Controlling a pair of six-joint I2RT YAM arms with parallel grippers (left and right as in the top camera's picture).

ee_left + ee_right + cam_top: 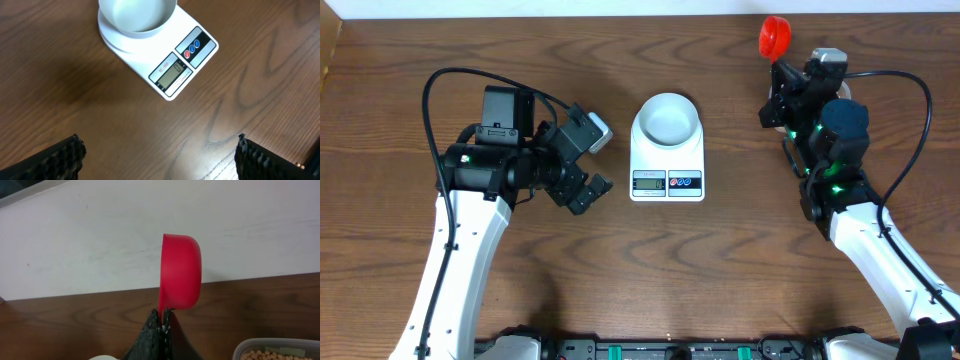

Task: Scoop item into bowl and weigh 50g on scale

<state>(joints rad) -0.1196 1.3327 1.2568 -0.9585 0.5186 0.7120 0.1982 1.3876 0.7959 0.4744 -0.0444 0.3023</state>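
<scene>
Centrally on the table (740, 280), the pale bowl (667, 118) sits on the white digital scale (667, 182). The left end effector (160, 160) hangs beside the scale, fingers spread wide, holding nothing. The right end effector (163, 322) is pinched tight on the handle of the red scoop (181, 272), which is turned on its side. The beans (275, 355) lie in the clear tub (250, 342).

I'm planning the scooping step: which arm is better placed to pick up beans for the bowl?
Right. The right jaws are shut on the red scoop, and the beans lie in the tub close by. The left jaws stand open and empty near the scale.
</scene>
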